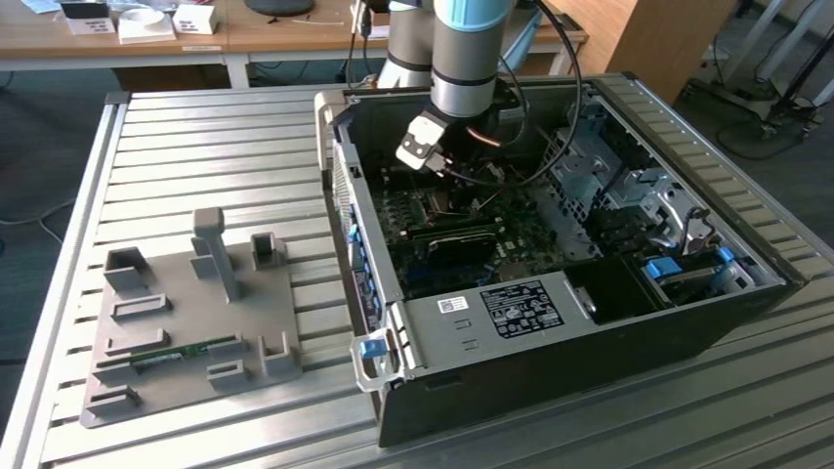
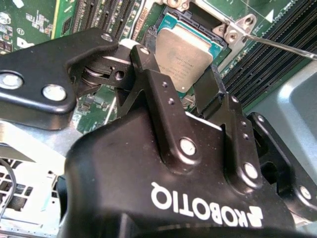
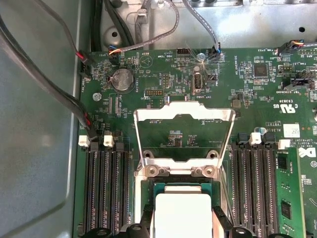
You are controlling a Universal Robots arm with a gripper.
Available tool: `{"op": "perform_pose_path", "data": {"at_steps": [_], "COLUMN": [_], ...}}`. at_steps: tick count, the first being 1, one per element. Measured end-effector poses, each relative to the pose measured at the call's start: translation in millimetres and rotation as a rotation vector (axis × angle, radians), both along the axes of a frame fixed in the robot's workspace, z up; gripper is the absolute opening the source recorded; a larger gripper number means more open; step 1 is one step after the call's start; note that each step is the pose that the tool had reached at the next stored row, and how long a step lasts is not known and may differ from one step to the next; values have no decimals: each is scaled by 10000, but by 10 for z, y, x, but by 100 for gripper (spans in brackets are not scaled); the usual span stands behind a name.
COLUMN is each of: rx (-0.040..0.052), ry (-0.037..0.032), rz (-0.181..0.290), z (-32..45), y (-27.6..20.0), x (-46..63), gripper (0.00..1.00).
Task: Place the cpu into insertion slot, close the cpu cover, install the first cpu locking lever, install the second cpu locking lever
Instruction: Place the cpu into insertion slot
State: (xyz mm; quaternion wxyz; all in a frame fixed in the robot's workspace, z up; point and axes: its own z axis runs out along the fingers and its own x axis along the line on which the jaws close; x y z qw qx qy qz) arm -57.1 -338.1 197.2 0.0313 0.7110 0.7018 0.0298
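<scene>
Pinching the cpu (image 2: 185, 49) by two opposite edges with the gripper (image 2: 176, 72) narrowed onto it, held it right at the insertion slot (image 2: 195, 15) inside the computer case (image 1: 587, 371); faced the cpu cover (image 3: 183, 112), swung open beyond the slot.

The cpu cover (image 3: 183, 112) stands open. The cpu (image 3: 182, 210) sits at the insertion slot (image 3: 181, 179), clasped between the jaws of the gripper (image 3: 183, 227).

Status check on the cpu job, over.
Gripper shut on cpu, at the slot. Cover open. Nothing blocking the slot.
</scene>
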Motion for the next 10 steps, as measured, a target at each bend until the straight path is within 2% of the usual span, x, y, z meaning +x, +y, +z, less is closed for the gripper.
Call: {"op": "perform_pose_path", "data": {"at_steps": [10], "rx": [1], "ry": [-1], "rz": [1], "z": [-3], "y": [13], "x": [0], "gripper": [54]}}
